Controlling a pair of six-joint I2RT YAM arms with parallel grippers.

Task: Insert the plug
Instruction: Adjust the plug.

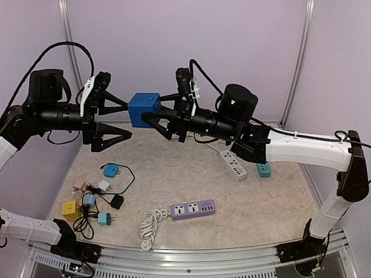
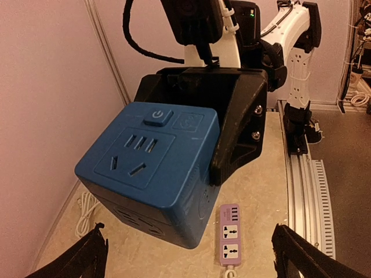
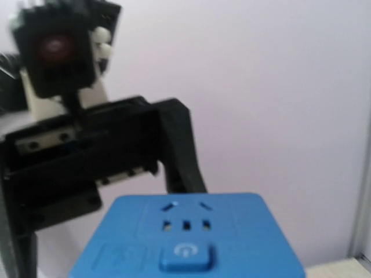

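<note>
A blue cube socket (image 1: 144,109) hangs in the air above the back of the table, its outlet face and power button toward the left wrist camera (image 2: 151,168). My right gripper (image 1: 155,110) is shut on it from the right, one black finger (image 2: 237,139) lying against its side. My left gripper (image 1: 123,119) stands open just left of the cube, its jaws spread wide and apart from it (image 2: 191,255). The cube fills the bottom of the right wrist view (image 3: 188,243). Several small plugs lie on the table at the front left, among them a teal plug (image 1: 111,170) with a black cable.
A purple power strip (image 1: 192,209) with a coiled white cord lies front centre, also below the cube (image 2: 230,234). A white power strip (image 1: 233,164) and a teal adapter (image 1: 264,169) lie under the right arm. A yellow cube adapter (image 1: 71,210) sits front left.
</note>
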